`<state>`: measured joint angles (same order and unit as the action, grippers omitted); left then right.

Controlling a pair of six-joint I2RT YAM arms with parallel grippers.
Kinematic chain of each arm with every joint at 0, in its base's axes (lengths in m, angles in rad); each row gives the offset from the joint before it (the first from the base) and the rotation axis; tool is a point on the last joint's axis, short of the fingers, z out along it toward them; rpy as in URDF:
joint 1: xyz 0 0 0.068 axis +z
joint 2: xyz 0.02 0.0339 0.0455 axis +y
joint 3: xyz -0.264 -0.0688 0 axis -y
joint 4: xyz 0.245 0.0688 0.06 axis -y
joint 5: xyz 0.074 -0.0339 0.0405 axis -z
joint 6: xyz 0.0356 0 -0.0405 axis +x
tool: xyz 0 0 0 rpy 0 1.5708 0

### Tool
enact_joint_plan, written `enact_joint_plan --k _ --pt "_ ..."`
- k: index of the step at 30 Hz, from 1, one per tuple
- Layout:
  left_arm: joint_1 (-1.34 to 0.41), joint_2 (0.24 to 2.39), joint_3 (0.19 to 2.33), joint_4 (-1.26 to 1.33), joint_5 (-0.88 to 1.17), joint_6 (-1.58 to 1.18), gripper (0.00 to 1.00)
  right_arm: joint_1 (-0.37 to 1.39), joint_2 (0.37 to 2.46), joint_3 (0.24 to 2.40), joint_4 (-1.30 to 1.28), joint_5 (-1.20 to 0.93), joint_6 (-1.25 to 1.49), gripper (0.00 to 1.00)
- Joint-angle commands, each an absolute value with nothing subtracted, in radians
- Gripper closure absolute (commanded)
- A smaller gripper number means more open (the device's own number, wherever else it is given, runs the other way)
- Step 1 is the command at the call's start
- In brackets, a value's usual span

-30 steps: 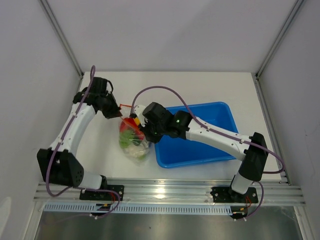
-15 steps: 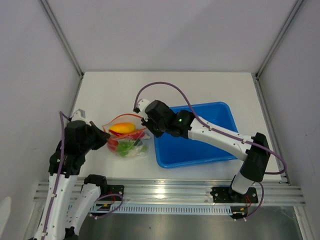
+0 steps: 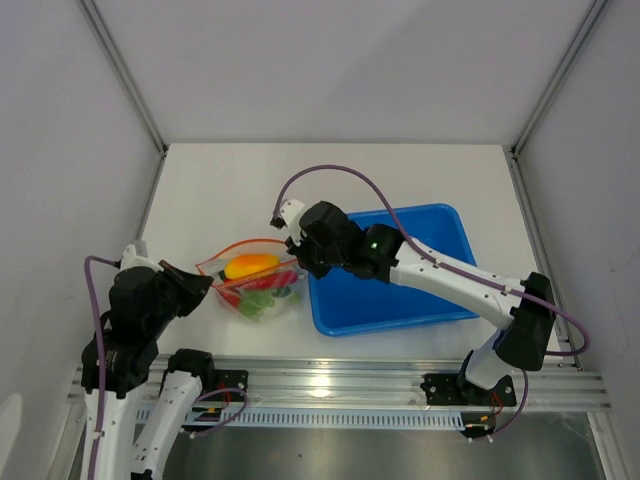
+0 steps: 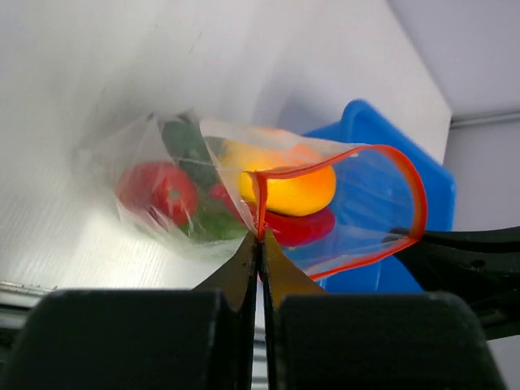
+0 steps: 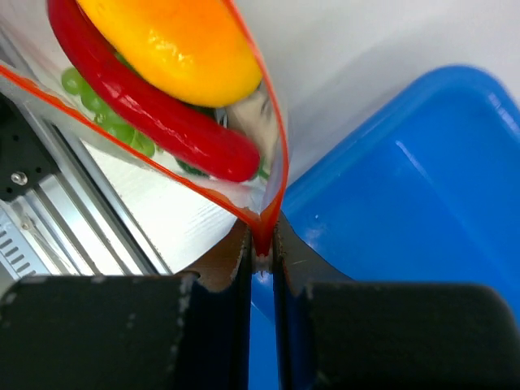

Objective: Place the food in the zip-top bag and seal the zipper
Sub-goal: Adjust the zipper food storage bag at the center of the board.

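Observation:
The clear zip-top bag point(image 3: 258, 285) is held up over the table between the two arms, its orange-red zipper point(image 3: 240, 249) standing open in a loop. Inside it I see the yellow squash point(image 3: 250, 266), red chili point(image 5: 162, 122), red tomato point(image 4: 158, 191) and green pieces point(image 3: 262, 303). My left gripper point(image 3: 205, 283) is shut on the left end of the zipper point(image 4: 262, 207). My right gripper point(image 3: 296, 262) is shut on the right end of the zipper point(image 5: 266, 231). The cauliflower and fish are hidden.
A blue tray point(image 3: 440, 235) sits right of the bag, under the right arm; it also shows in the left wrist view point(image 4: 366, 130) and the right wrist view point(image 5: 422, 203). An aluminium rail point(image 3: 340, 385) runs along the near table edge.
The left arm swung from the far left down to the near left, bringing its end of the bag with it. The bag now hangs from the two grippers with its mouth open wider.

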<state>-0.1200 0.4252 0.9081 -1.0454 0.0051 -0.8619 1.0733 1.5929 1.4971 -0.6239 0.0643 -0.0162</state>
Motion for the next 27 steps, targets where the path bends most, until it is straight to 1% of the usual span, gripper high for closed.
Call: enact_joint_plan --k 1,2,4,5,7,8,10,11,12,13,14,15,16,18,21,25,27 --pt "-0.109 0.393 0.962 -1.074 -0.098 -0.897 0.99 1.071 1.542 1.585 -0.611 0.087 -0.063 1.0" --pt "-0.109 0.364 0.942 -1.078 -0.097 -0.91 0.96 1.072 1.536 1.577 -0.606 0.08 -0.067 1.0" --pt "-0.109 0.335 0.917 -1.106 -0.086 -0.949 0.94 1.078 1.519 1.549 -0.582 0.06 -0.08 1.0" --pt "-0.109 0.318 0.872 -1.117 -0.08 -0.963 0.94 1.083 1.513 1.533 -0.575 0.051 -0.081 1.0" --pt "-0.109 0.25 0.815 -1.126 -0.043 -0.992 0.86 1.091 1.496 1.476 -0.554 0.023 -0.084 1.0" --pt "-0.109 0.226 0.781 -1.126 -0.031 -0.997 0.8 1.094 1.491 1.459 -0.549 0.02 -0.083 1.0" --pt "-0.109 0.151 0.749 -1.131 -0.018 -1.009 0.71 1.106 1.482 1.427 -0.541 0.014 -0.08 1.0" --pt "-0.109 0.131 0.747 -1.129 -0.021 -1.009 0.59 1.111 1.482 1.422 -0.541 0.012 -0.08 1.0" --pt "-0.11 0.102 0.752 -1.127 -0.025 -0.994 0.54 1.115 1.479 1.416 -0.54 0.012 -0.08 1.0" --pt "-0.11 0.095 0.758 -1.12 -0.025 -0.98 0.51 1.121 1.471 1.414 -0.54 -0.02 -0.08 1.0" --pt "-0.109 0.095 0.762 -1.108 -0.025 -0.964 0.45 1.124 1.468 1.413 -0.538 -0.026 -0.081 1.0" --pt "-0.109 0.1 0.808 -1.101 -0.022 -0.924 0.43 1.126 1.465 1.411 -0.537 -0.034 -0.083 1.0" --pt "-0.11 0.118 0.825 -1.089 -0.018 -0.902 0.36 1.127 1.46 1.411 -0.535 -0.047 -0.087 1.0" --pt "-0.11 0.147 0.879 -1.028 0.0 -0.814 0.32 1.127 1.457 1.413 -0.535 -0.055 -0.092 1.0" --pt "-0.109 0.21 0.922 -0.913 0.115 -0.686 0.23 1.129 1.46 1.419 -0.537 -0.064 -0.095 1.0" --pt "-0.109 0.256 0.934 -0.735 0.342 -0.565 0.09 1.129 1.47 1.439 -0.538 -0.077 -0.101 1.0" --pt "-0.11 0.296 0.933 -0.649 0.431 -0.5 0.06 1.127 1.482 1.451 -0.548 -0.083 -0.109 1.0"
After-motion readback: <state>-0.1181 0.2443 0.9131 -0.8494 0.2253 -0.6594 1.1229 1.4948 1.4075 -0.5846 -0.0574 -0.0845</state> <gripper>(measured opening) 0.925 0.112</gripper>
